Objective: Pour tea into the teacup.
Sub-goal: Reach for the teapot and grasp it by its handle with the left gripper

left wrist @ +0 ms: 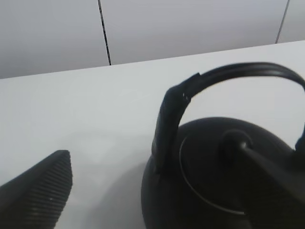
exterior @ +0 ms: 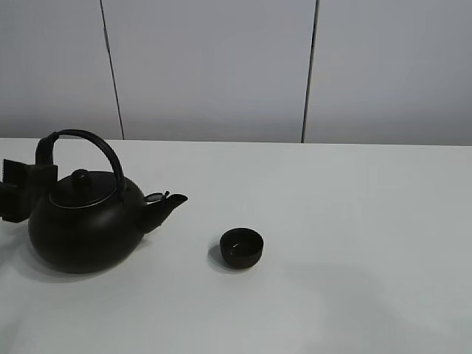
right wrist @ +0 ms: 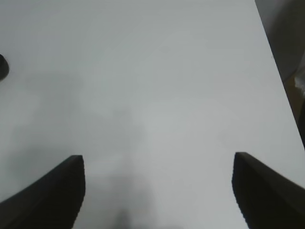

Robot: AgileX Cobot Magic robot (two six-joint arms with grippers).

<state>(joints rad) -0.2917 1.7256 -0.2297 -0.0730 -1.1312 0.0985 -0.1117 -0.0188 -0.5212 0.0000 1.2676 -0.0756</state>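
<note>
The white table point(exterior: 369, 214) carries everything, and the step in hand is judged to be the taking of the kettle point(exterior: 82, 230), since no tea can be poured until it is lifted. The kettle is seen right in front of the left gripper point(left wrist: 153, 153), whose jaws are spread wide and have hold of nothing. The near leg of the arched handle point(left wrist: 167, 119) stands between the two fingers point(left wrist: 38, 195), and whether it is touched cannot be told. A good grasp is probably made high on that handle, near its crown, so that the heavy body hangs below and can be tipped about the grip. The jaws are best closed only once the handle is centred between them. The right gripper point(right wrist: 158, 157) is held part open over bare table, with nothing between its fingers. The teacup point(exterior: 241, 248) stands beyond the kettle from the left gripper, out past the spout point(exterior: 169, 202) and well apart from it, so the kettle must be carried across before it is tilted
</note>
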